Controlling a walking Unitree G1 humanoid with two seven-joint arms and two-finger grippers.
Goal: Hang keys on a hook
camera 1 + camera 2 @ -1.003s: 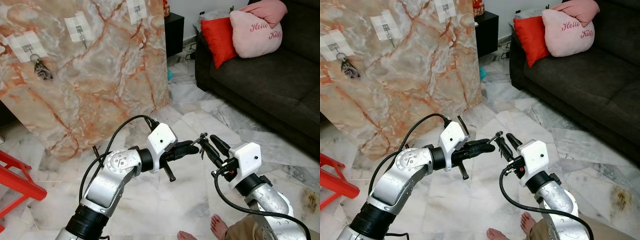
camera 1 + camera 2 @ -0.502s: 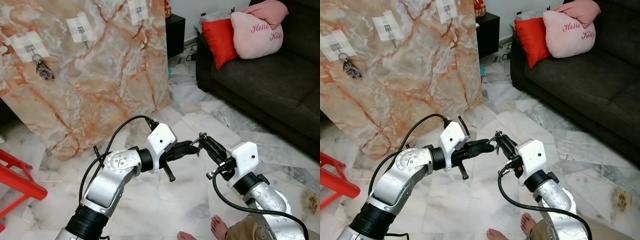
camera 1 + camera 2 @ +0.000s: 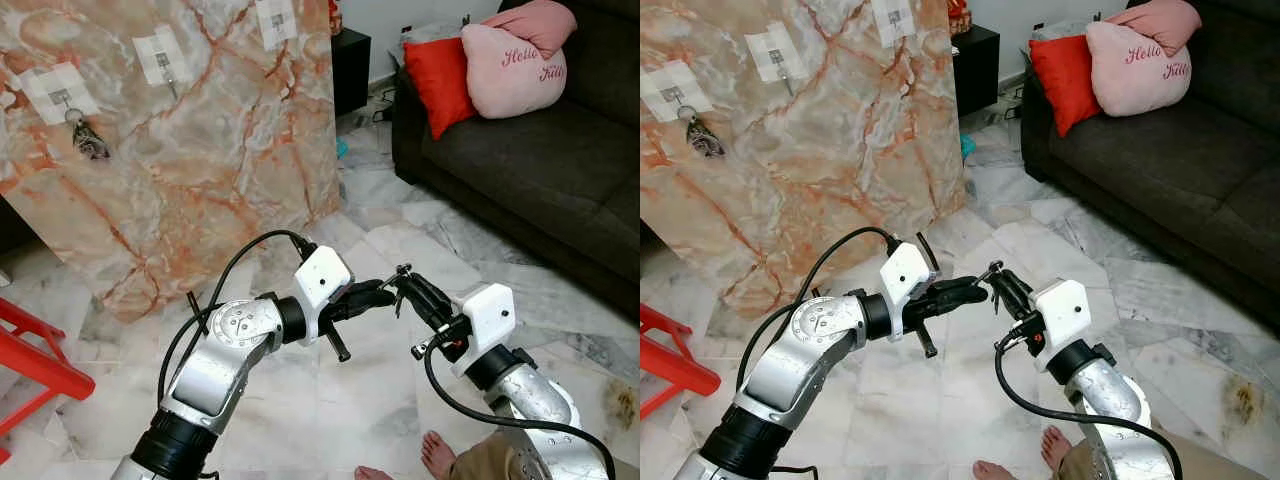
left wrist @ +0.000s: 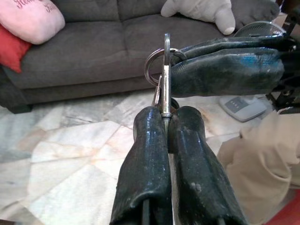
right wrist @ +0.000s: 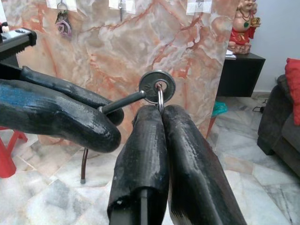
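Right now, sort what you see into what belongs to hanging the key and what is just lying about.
For the job:
- silver key on its metal ring
- left gripper and right gripper, both pinching it
- empty metal hook on a white pad on the orange marble panel

Lying about:
- dark grey sofa
- red cushion
- pink cushion
- red stool
- keys already hung

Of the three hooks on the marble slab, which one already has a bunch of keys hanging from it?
The leftmost hook: a bunch of keys dangles below it. A thin key hangs from the middle hook, and the right hook is bare.
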